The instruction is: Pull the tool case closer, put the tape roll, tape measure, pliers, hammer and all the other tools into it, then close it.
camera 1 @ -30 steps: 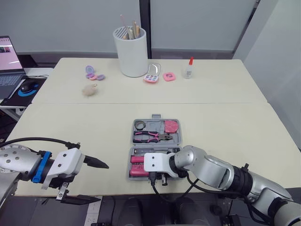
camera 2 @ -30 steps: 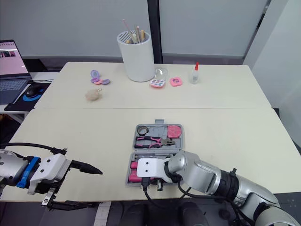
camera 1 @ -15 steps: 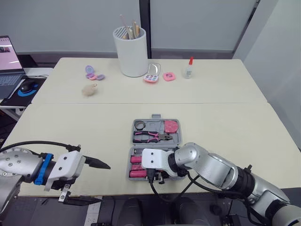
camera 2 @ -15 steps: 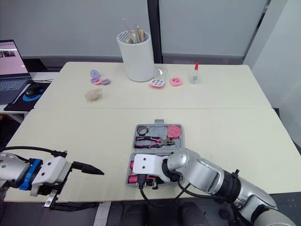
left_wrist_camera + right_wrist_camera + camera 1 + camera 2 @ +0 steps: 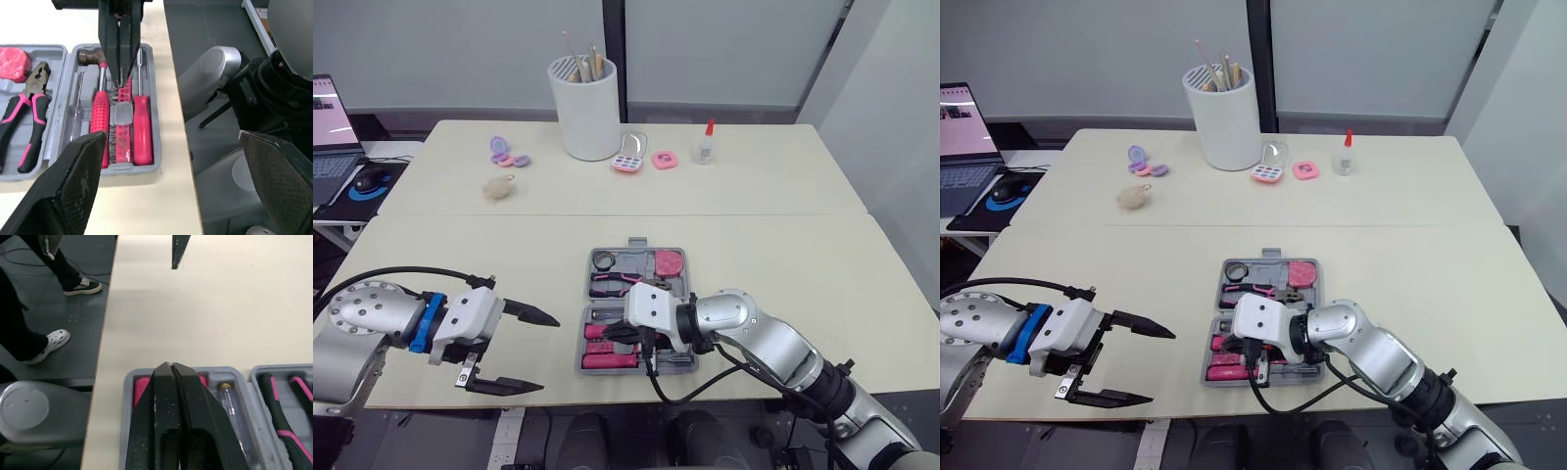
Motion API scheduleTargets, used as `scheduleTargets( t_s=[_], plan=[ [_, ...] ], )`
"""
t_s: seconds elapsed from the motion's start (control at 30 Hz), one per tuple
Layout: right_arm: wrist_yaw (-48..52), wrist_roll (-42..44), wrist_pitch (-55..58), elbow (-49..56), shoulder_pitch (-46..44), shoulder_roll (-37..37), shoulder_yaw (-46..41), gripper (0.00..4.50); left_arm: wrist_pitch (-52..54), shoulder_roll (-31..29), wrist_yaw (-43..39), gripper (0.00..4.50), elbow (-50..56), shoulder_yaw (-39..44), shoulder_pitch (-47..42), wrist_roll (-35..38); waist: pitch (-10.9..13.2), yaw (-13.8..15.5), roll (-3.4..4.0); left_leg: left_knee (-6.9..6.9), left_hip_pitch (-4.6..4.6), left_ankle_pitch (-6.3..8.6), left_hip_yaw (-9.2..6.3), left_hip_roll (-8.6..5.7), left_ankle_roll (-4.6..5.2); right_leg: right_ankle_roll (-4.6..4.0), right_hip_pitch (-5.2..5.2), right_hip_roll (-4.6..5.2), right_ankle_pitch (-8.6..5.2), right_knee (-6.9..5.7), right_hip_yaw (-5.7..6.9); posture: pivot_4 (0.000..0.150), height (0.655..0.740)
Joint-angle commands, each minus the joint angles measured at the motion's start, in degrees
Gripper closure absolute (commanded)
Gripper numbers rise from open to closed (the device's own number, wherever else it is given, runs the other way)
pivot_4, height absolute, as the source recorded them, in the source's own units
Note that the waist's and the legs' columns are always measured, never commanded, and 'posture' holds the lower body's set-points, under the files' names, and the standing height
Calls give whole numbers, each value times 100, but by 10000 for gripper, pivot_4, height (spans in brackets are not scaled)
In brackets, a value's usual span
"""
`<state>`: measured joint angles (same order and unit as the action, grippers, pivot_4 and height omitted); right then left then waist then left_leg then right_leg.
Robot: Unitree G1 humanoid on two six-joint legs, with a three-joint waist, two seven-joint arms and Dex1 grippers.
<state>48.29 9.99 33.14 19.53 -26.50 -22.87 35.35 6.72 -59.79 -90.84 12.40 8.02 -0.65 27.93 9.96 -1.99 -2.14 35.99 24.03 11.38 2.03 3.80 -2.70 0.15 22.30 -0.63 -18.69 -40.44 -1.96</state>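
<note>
The grey tool case point(image 5: 589, 284) lies open at the front middle of the table. Its far half holds the black tape roll point(image 5: 604, 260), pink-handled pliers point(image 5: 619, 285) and red tape measure point(image 5: 668, 262). The near half holds a red-handled hammer point(image 5: 98, 122) and screwdrivers point(image 5: 143, 127). My right gripper point(image 5: 625, 335) is shut and empty, its tips low over the near half's middle tray point(image 5: 171, 364). To the left of the case, at the table's front edge, my left gripper point(image 5: 548, 352) is wide open and holds nothing.
At the back of the table stand a white cup of pencils point(image 5: 584, 108), a glue bottle point(image 5: 706, 143), small pink and purple items point(image 5: 628, 162) and a fluffy ball point(image 5: 498, 187). A laptop point(image 5: 331, 127) and mouse point(image 5: 374, 178) sit far left. A person's shoes point(image 5: 49, 342) show on the floor.
My right gripper has risen from the case's near half and is still over it. The left gripper has come closer to the case, still open.
</note>
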Motion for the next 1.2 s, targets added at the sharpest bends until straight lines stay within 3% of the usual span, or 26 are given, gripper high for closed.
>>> scheduleTargets(
  t_s=[0.03,0.8,1.0,1.2],
  plan=[
    [170,-226,-485,-179,54,-93,89,44825,-158,-50,-61,0,17,-32,-74,-53,0,6,0,0,0,0,-1,0,0,0,0,0,0,0,1,1500,7400],
    [767,-1034,-1917,-1815,435,-114,365,44825,18,-87,523,0,526,199,435,-30,0,15,-1,0,-6,0,-1,0,0,1,-4,0,0,-1,0,1500,7400],
    [898,-908,-1879,-1709,340,-60,156,44825,1,-32,679,0,523,208,477,-75,0,16,-1,0,-8,0,0,1,0,0,-5,0,0,-1,-1,1500,7400],
    [1140,-287,-1182,-882,-1,-218,-644,44825,67,46,1045,0,402,282,389,-92,2,18,0,1,-7,0,0,5,0,-1,-4,0,1,-5,-3,1500,7400]
  ],
)
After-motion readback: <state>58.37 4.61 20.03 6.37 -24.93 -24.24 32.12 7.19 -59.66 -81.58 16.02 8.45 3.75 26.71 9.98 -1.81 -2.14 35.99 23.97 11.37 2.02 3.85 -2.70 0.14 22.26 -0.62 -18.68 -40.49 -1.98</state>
